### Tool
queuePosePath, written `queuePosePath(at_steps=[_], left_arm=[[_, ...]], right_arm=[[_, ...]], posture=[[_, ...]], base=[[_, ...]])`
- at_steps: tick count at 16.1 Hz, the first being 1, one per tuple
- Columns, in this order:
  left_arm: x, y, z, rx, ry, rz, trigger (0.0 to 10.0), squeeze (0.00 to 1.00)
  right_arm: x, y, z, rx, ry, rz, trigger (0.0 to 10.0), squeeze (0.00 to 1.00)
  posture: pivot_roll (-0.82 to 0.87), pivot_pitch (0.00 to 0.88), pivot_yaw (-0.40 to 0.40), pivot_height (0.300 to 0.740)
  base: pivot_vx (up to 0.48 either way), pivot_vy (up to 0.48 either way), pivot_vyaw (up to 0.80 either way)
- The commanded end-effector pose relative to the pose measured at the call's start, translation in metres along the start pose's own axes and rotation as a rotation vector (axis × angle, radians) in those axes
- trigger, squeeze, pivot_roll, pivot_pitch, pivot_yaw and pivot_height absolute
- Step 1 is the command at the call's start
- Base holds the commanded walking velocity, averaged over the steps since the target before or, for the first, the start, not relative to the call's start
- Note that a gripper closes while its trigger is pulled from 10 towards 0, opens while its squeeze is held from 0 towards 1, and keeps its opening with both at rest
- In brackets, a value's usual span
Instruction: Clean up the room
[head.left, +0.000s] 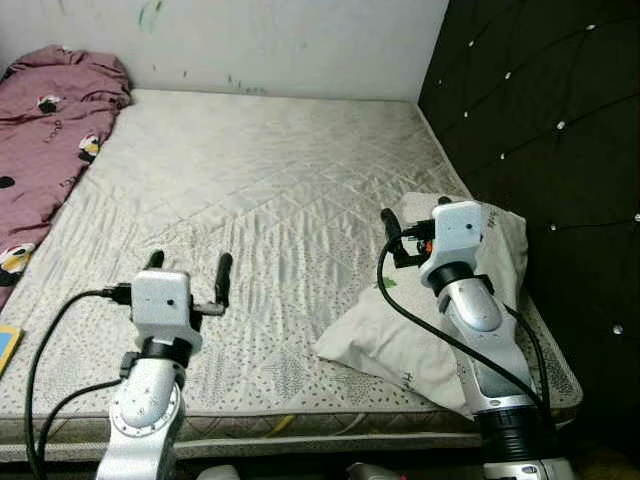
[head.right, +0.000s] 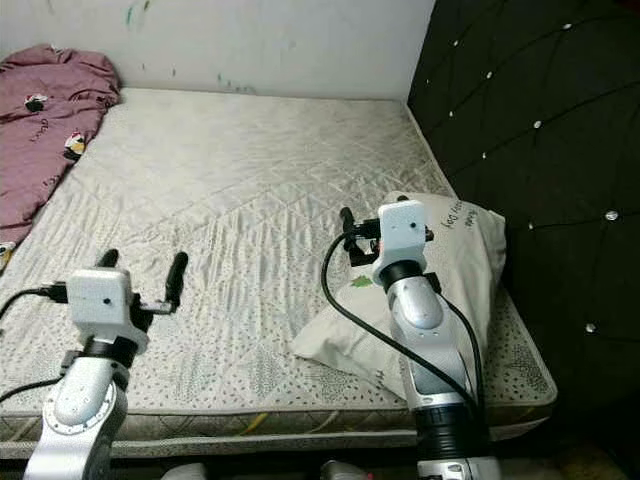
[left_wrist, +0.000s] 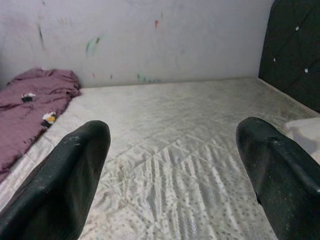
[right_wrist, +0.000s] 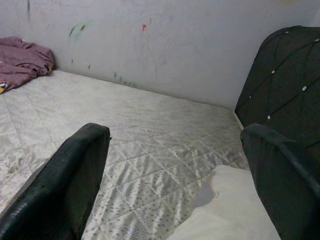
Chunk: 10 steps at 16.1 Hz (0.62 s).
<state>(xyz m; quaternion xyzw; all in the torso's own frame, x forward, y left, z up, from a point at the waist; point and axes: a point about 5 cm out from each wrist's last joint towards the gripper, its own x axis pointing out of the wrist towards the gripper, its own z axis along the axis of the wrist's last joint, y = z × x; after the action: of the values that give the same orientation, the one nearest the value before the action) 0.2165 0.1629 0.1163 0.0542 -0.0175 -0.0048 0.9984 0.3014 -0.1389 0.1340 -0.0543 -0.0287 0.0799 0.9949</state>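
Left eye view, left pincer (head.left: 189, 272) agape over mattress (head.left: 260, 190)

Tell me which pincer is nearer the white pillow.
Right. The right pincer hovers directly over the white pillow by the headboard. The left pincer is over bare mattress, well off to the pillow's left.

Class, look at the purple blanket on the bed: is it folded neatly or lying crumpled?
Crumpled. The blanket lies bunched in loose wrinkles along the mattress edge by the wall, no straight folds showing.

Bare mattress (head.left: 260, 180), pillow (head.left: 400, 330) at right
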Motion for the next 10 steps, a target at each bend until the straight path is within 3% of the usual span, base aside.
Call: queuePosePath(at_steps=[1, 10], left_arm=[[0.0003, -0.0030, 0.0040, -0.003, -0.012, -0.019, 10.0, 0.00], [0.0049, -0.0025, 0.0042, -0.037, -0.008, -0.014, 10.0, 0.00]], right_arm=[[0.0018, 0.0004, 0.0016, -0.009, -0.006, 0.001, 10.0, 0.00], [0.0057, 0.0008, 0.0003, -0.034, -0.008, 0.011, 10.0, 0.00]], posture=[[-0.01, 0.000, -0.089, 0.740], [-0.02, 0.000, -0.087, 0.740]], base=[[0.000, -0.315, 0.00], [0.000, -0.464, 0.00]])
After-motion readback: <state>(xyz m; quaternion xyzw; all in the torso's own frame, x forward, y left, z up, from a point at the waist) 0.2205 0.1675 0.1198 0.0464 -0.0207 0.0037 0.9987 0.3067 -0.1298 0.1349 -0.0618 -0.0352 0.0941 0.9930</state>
